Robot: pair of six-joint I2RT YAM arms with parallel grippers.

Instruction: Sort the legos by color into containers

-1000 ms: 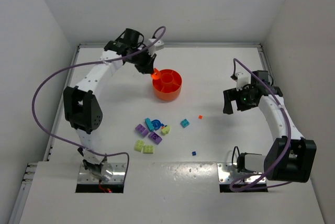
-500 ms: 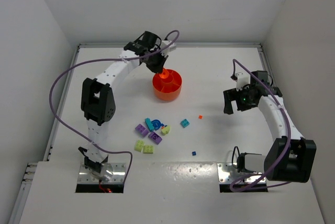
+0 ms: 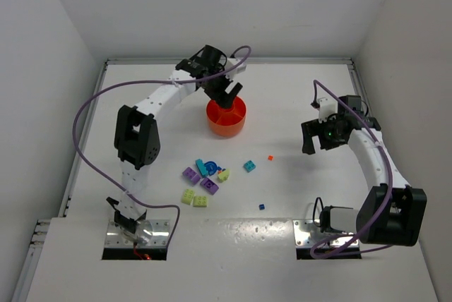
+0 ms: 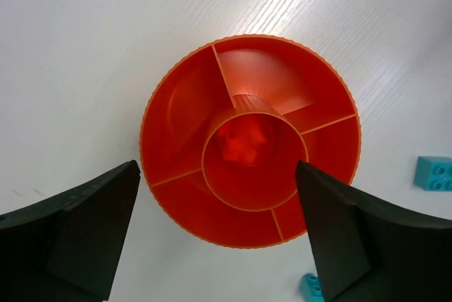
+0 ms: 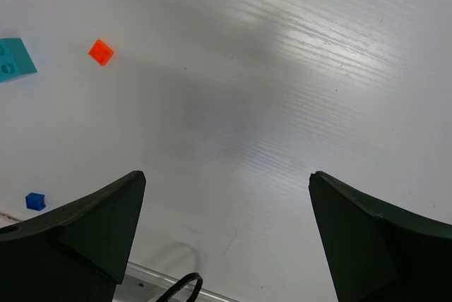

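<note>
The orange bowl (image 4: 176,115) stands on the far middle part of the white counter (image 3: 296,90). It is divided into wedge compartments around a round central cup, and in this cup lies one orange lego (image 4: 241,143), a little blurred. The left claw (image 4: 217,168) hangs directly above the bowl. It is released: its two dark fingers (image 4: 78,231) are spread wide and nothing is between them.

The other legos lie on the counter nearer to the arm bases, well apart from the bowl. There is a close group of purple bricks (image 3: 190,173), a blue-teal curved piece (image 3: 204,168) and lime-yellow bricks (image 3: 200,201). To the right of this group lie a single teal brick (image 3: 249,166), a very small orange piece (image 3: 270,156) and a very small blue piece (image 3: 261,207).

The right claw (image 3: 318,138) is at the right side, well apart from the bowl, over bare counter. It is also released, wide and empty. In its wrist view the teal brick, the orange piece and the blue piece appear near the left edge.
</note>
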